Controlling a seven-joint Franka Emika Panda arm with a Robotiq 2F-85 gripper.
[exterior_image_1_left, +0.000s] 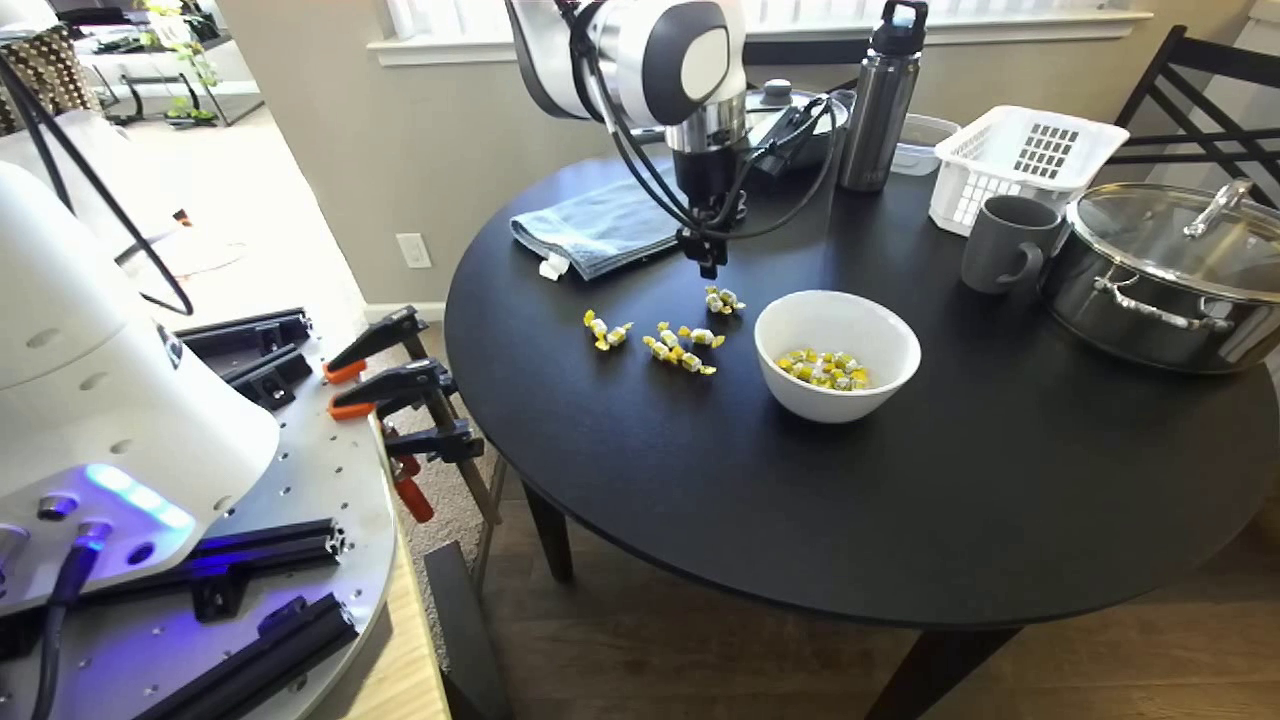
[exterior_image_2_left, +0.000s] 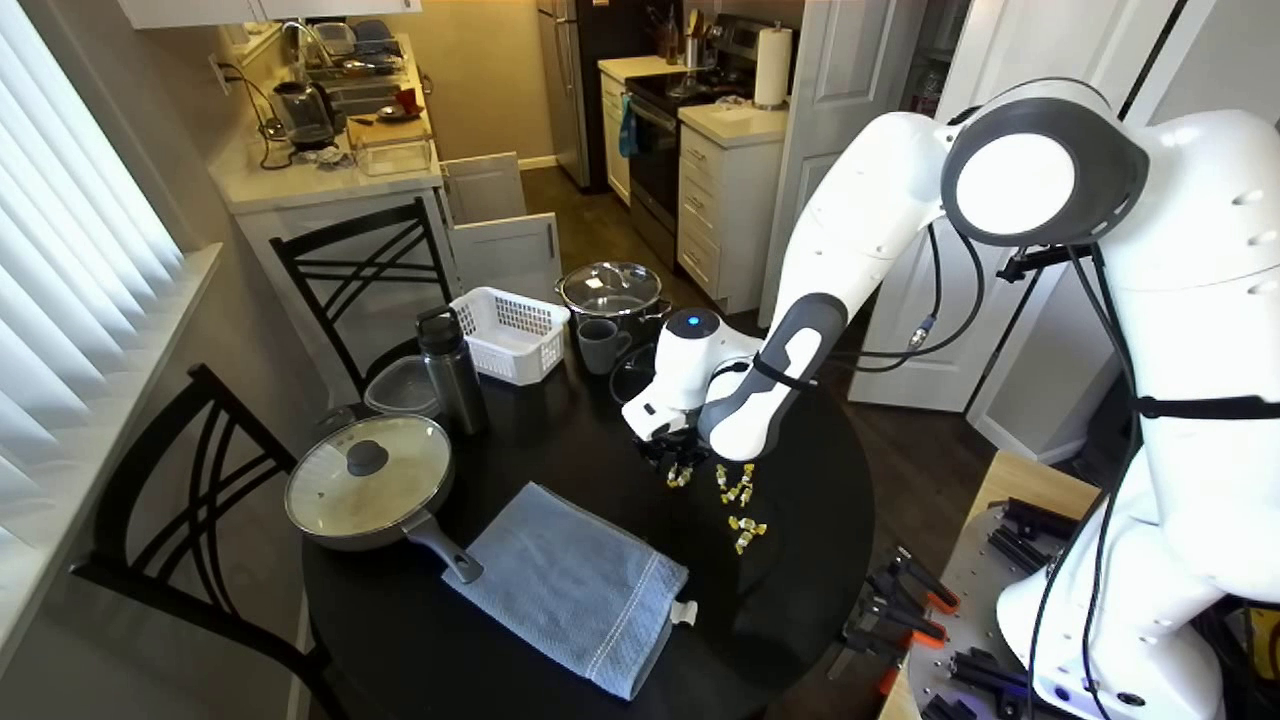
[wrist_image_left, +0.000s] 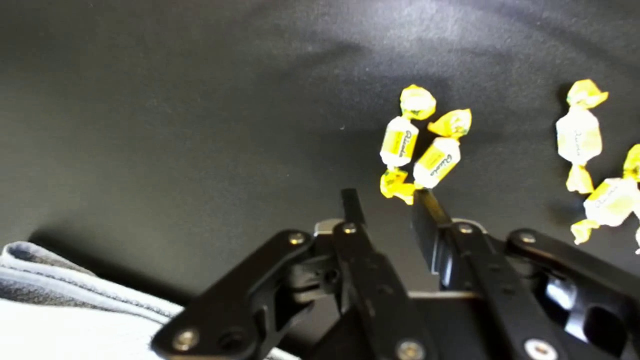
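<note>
My gripper (wrist_image_left: 387, 197) is open and empty, pointing down above the dark round table (exterior_image_1_left: 900, 520). Its fingertips are nearest to two yellow-and-white wrapped candies (wrist_image_left: 400, 142) lying side by side; in the wrist view the right fingertip overlaps the lower end of the right candy (wrist_image_left: 437, 162). I cannot tell whether they touch. In an exterior view the gripper (exterior_image_1_left: 708, 265) hangs just behind this pair (exterior_image_1_left: 722, 300). Several more candies (exterior_image_1_left: 680, 350) lie nearby, with another small group (exterior_image_1_left: 605, 330) beside them. A white bowl (exterior_image_1_left: 850, 318) holds several candies; the arm hides it in an exterior view.
A folded blue towel (exterior_image_2_left: 575, 580) lies beside the gripper. A lidded pan (exterior_image_2_left: 370, 480), a steel bottle (exterior_image_1_left: 880, 120), a white basket (exterior_image_1_left: 1030, 165), a grey mug (exterior_image_1_left: 1005, 245) and a lidded pot (exterior_image_1_left: 1150, 300) stand around the table's edge. Clamps (exterior_image_1_left: 400, 380) sit by the robot base.
</note>
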